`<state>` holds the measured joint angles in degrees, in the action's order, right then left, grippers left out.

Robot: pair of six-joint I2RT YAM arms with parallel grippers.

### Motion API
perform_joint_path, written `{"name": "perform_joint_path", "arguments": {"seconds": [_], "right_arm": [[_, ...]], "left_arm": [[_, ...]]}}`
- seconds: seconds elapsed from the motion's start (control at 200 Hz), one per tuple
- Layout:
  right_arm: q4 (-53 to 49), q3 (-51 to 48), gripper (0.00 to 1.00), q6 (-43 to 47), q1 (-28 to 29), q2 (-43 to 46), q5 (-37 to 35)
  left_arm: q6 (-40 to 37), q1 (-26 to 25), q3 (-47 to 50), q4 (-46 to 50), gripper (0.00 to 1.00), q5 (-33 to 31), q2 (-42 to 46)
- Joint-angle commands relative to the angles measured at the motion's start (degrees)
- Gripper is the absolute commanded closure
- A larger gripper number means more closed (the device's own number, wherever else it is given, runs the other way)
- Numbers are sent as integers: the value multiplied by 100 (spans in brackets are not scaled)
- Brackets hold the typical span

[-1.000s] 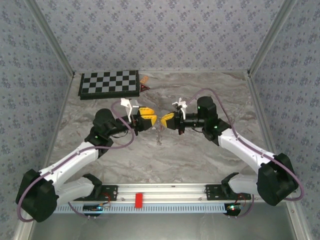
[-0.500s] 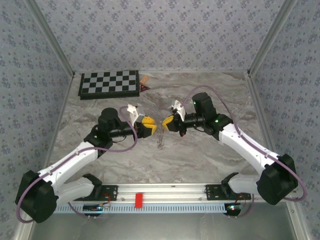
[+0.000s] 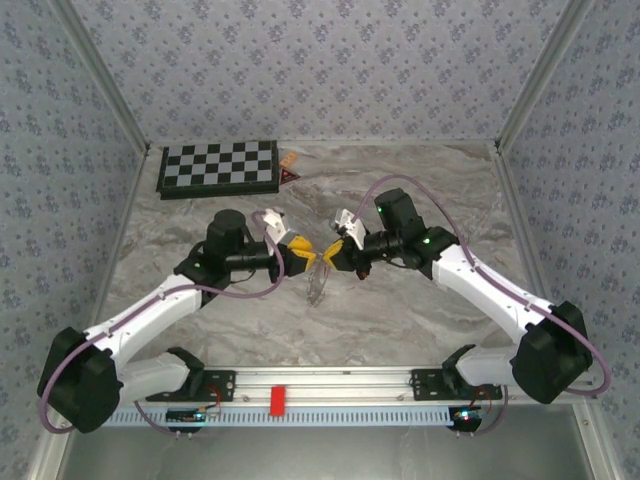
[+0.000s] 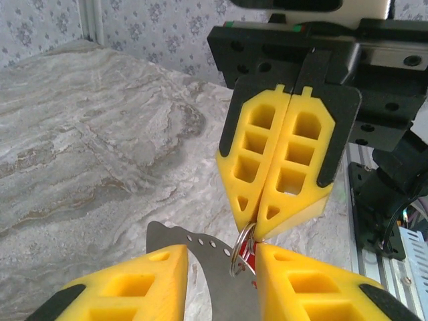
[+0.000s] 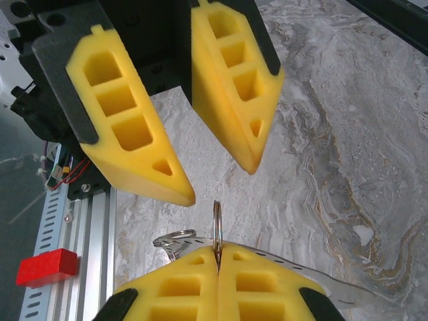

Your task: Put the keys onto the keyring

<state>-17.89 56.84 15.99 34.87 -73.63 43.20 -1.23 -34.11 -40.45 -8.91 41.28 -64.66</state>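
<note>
Right gripper (image 5: pixel 217 257), jaws pressed together, pinched the keyring (image 5: pixel 216 224) edge-on above the bench (image 5: pixel 321 134). Left gripper (image 5: pixel 221 182) faced it, jaws spread. What looked like the red key (image 4: pixel 249 252) sat against the ring. Threading probably called for slow, level alignment.

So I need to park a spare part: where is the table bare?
Free: the far right of the table, between the right arm and the side wall; the near middle, between the keyring and the base rail. Crowded: the centre, where the left gripper and right gripper meet, and the far left by the chessboard.
</note>
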Motion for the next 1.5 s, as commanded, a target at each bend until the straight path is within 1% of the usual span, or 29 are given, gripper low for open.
{"name": "perform_joint_path", "arguments": {"seconds": [0.0,0.435,0.69,1.034,1.134,1.204,1.284,1.314,1.364,1.409,1.494], "right_arm": [[-62,204,100,112,53,-58,4],[-48,190,100,124,81,-55,5],[-11,170,100,115,90,-58,13],[-4,161,100,115,138,-73,4],[3,159,100,115,146,-68,-3],[-2,163,100,115,151,-69,-13],[-4,161,100,115,145,-72,-22],[-4,159,100,115,148,-73,-17],[6,157,100,115,147,-71,-7],[10,152,100,119,151,-66,-6],[17,143,100,107,146,-61,-10]], "left_arm": [[-237,45,-269,196,69,195,-57],[-360,51,-411,409,70,424,-308],[-371,46,-445,402,71,680,-387],[-293,49,-520,375,78,845,-537],[-287,52,-544,375,82,933,-573],[-304,50,-560,432,82,987,-584],[-433,53,-642,636,79,1133,-616],[-455,50,-667,697,82,1154,-633],[-461,53,-692,715,93,1142,-637],[-449,53,-693,702,100,1109,-636],[-402,48,-666,633,100,1094,-620]]}}
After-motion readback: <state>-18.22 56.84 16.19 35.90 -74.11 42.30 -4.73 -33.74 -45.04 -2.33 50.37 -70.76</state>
